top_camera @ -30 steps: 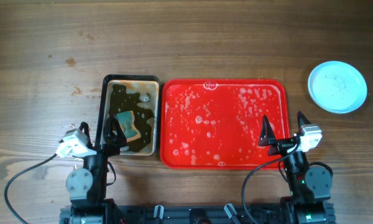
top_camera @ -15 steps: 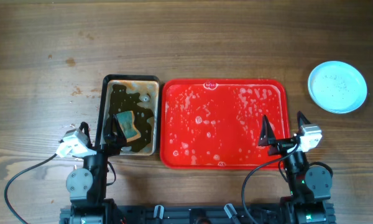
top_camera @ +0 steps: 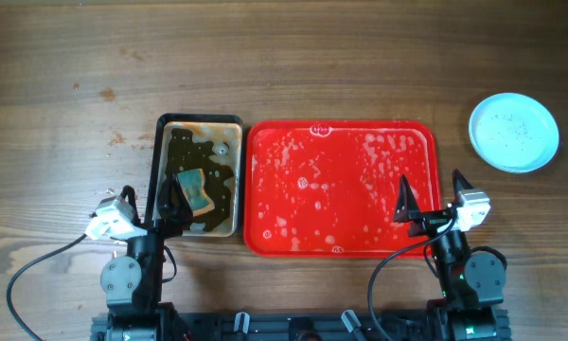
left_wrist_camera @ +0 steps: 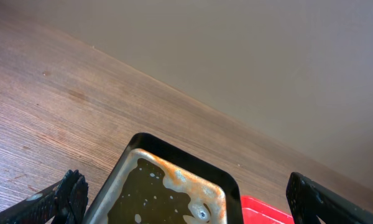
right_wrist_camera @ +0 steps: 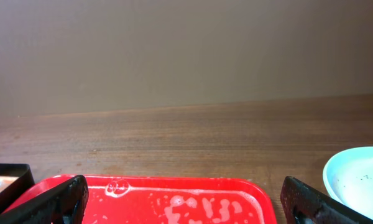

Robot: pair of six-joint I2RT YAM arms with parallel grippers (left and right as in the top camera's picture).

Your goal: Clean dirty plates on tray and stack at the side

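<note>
The red tray [top_camera: 341, 124] lies mid-table with only white suds on it. A pale-blue plate [top_camera: 513, 132] with small dark specks sits on the wood off the tray's right end. From above I cannot tell whether other plates lie under it. My right gripper [top_camera: 430, 194] hangs open over the tray's front right corner. In the right wrist view its gripper [right_wrist_camera: 183, 208] frames the tray's far rim [right_wrist_camera: 174, 180], and the plate's edge [right_wrist_camera: 360, 177] shows at the right. My left gripper [top_camera: 170, 204] stands open over the pan, with nothing between the fingers of either gripper.
A dark metal pan [top_camera: 200, 123] of brown liquid sits against the tray's left side, with a green sponge [top_camera: 195, 189] in it. The left wrist view shows the pan's far rim [left_wrist_camera: 174, 158] and a corner of the tray [left_wrist_camera: 264, 211]. Both arm bases stand at the front edge.
</note>
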